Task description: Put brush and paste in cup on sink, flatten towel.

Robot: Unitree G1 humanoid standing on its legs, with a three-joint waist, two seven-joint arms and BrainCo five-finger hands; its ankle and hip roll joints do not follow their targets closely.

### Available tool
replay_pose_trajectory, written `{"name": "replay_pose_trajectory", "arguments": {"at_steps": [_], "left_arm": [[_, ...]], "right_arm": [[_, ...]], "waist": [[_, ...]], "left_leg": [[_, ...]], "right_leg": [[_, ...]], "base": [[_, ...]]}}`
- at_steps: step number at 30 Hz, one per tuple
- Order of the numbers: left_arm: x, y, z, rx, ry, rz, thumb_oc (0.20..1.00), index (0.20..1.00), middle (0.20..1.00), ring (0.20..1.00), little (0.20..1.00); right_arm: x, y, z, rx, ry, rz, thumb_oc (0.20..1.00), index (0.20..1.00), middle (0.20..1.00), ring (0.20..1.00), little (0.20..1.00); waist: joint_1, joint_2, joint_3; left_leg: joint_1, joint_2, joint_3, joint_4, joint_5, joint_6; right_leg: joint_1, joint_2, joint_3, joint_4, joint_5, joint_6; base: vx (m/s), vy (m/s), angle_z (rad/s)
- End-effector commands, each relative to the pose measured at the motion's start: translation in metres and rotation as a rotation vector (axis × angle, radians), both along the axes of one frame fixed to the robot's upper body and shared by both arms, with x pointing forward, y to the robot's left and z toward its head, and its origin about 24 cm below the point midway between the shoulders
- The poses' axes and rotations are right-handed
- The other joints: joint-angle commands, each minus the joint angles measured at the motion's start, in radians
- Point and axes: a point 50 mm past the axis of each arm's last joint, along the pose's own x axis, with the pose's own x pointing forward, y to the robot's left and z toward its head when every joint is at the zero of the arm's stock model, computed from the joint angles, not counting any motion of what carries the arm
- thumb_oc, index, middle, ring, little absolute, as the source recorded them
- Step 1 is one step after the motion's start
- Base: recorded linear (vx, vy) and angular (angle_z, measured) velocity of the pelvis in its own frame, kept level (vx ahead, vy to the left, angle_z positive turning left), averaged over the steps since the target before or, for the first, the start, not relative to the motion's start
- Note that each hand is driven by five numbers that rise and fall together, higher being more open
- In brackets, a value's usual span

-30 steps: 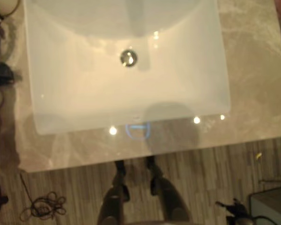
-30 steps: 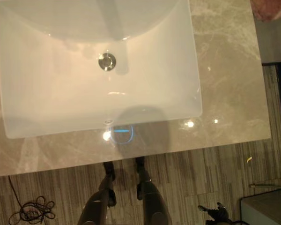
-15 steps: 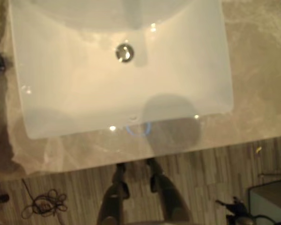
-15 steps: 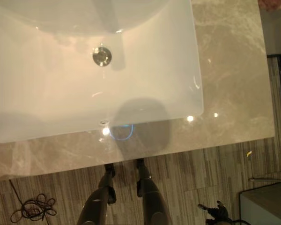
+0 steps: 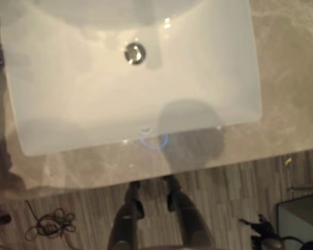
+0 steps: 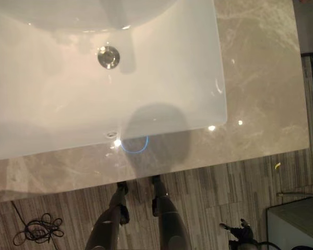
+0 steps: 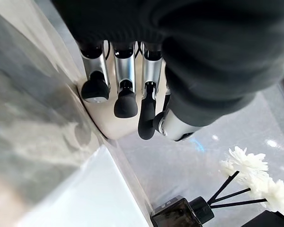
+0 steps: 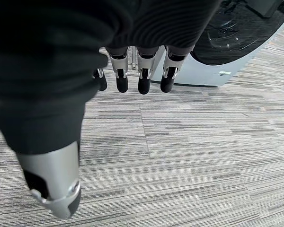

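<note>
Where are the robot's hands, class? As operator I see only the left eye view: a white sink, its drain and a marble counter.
Observer: The right hand hangs open and empty over the striped floor.
Operator: And the left one?
Observer: The left hand is nearly closed, beside a pale wall.
Operator: Anything near it?
Observer: A dark diffuser bottle with reeds and white flowers.

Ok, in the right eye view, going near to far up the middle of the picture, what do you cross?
Striped floor → marble countertop → front wall of the white sink basin → metal drain.
</note>
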Motion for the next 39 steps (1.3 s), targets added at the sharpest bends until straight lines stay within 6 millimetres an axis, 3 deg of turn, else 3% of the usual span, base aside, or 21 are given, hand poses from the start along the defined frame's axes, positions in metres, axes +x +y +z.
{"name": "replay_pose_trajectory", "arguments": {"at_steps": [1,12,19,24,28,34,39], "left_arm": [[0.010,0.005,-0.027,0.025,0.106,0.038,0.200,0.200,0.200,0.200,0.200],[0.010,-0.006,-0.060,0.056,0.213,-0.048,0.200,0.200,0.200,0.200,0.200],[0.000,-0.013,-0.086,0.076,0.283,-0.116,0.200,0.200,0.200,0.200,0.200],[-0.017,-0.020,-0.098,0.136,0.333,-0.184,0.200,0.200,0.200,0.200,0.200],[-0.030,-0.023,-0.105,0.173,0.371,-0.237,0.200,0.200,0.200,0.200,0.200],[-0.057,-0.029,-0.132,0.143,0.484,-0.371,0.200,0.200,0.200,0.200,0.200],[-0.079,-0.026,-0.171,0.052,0.636,-0.457,0.200,0.200,0.200,0.200,0.200]], "right_arm": [[-0.028,-0.017,0.002,-0.051,0.082,-0.034,1.000,1.000,1.000,1.000,1.000],[-0.025,-0.018,0.002,-0.053,0.088,-0.036,1.000,1.000,1.000,1.000,1.000],[-0.032,-0.016,-0.001,-0.038,0.111,-0.051,1.000,1.000,1.000,1.000,1.000],[-0.046,-0.013,-0.006,-0.014,0.166,-0.064,1.000,1.000,1.000,1.000,1.000],[-0.046,-0.007,-0.009,0.007,0.181,-0.038,1.000,1.000,1.000,1.000,1.000],[-0.042,0.005,-0.014,0.038,0.171,-0.003,1.000,1.000,1.000,1.000,1.000],[-0.039,0.013,-0.018,0.053,0.183,0.045,1.000,1.000,1.000,1.000,1.000]], "waist": [[-0.030,-0.015,-0.045],[-0.013,-0.016,-0.055],[0.003,-0.012,-0.068],[0.019,-0.007,-0.095],[0.028,-0.003,-0.112],[0.038,0.011,-0.143],[0.056,0.021,-0.176]], "left_leg": [[0.011,0.003,-0.096,0.012,-0.063,0.005],[0.084,0.004,-0.088,0.012,-0.078,0.003],[0.161,0.004,-0.088,0.012,-0.094,0.003],[0.255,0.004,-0.086,0.012,-0.109,0.007],[0.296,0.002,-0.084,0.012,-0.115,0.008],[0.343,-0.004,-0.090,0.012,-0.118,0.013],[0.367,-0.008,-0.086,0.012,-0.122,0.016]], "right_leg": [[0.027,-0.016,0.012,-0.001,-0.087,0.071],[0.096,-0.015,0.007,-0.001,-0.103,0.062],[0.173,-0.019,-0.004,-0.001,-0.122,0.055],[0.269,-0.022,-0.016,-0.001,-0.147,0.048],[0.312,-0.023,-0.022,-0.001,-0.156,0.046],[0.364,-0.031,-0.029,-0.001,-0.162,0.043],[0.391,-0.035,-0.033,-0.001,-0.162,0.045]], "base": [[0.00,0.000,0.00],[-0.04,-0.012,-0.02],[-0.06,-0.022,0.00],[-0.07,-0.013,0.04],[-0.08,-0.009,0.14],[-0.08,0.006,0.06],[-0.07,0.004,0.07]]}}
